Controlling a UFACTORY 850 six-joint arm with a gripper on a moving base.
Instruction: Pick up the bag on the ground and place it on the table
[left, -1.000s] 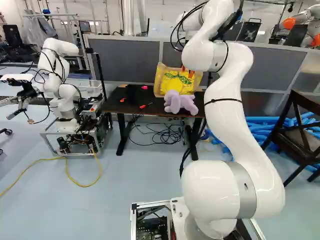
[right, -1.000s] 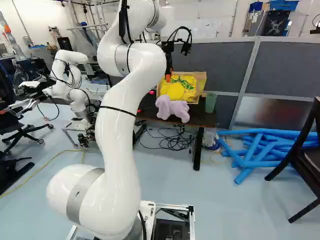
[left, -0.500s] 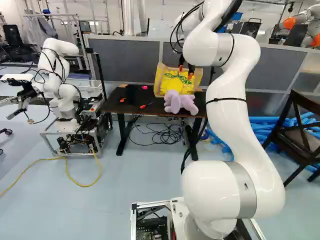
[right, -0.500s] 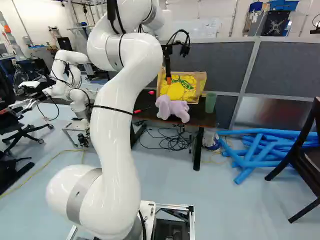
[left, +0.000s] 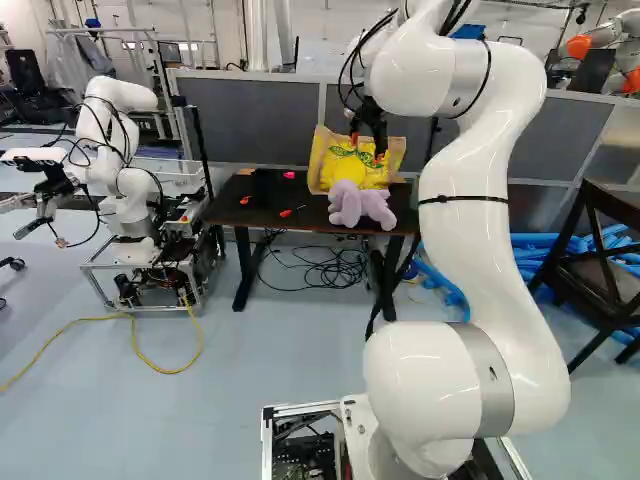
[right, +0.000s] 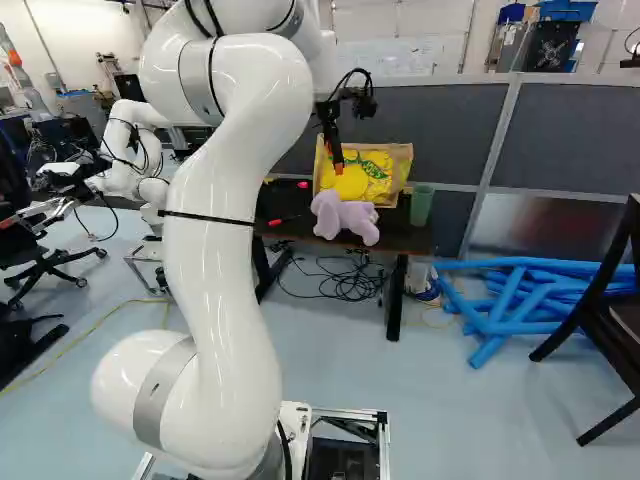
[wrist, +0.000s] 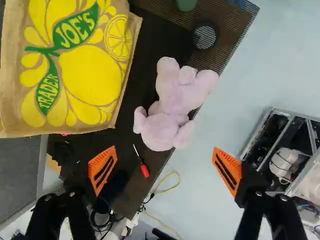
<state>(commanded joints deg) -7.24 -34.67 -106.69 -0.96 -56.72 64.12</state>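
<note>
Surface (left: 232, 205): dark-topped, before a grey partition (right: 440, 130). Bag (wrist: 82, 70): yellow and tan, standing towards the far side, behind a lilac plush toy (wrist: 167, 107). Gripper (wrist: 165, 167): fingers wide apart, nothing held. Step, as judged: the open gripper is still nearing the bag; next, lower it to grasp the bag without brushing the toy. Green cup (right: 422, 205): right of the bag in the right base view, unseen in the left.

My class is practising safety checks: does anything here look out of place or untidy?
The purple plush pokes past the table's front edge, so it could fall. Black cables lie tangled beneath the table, looking untidy.
</note>
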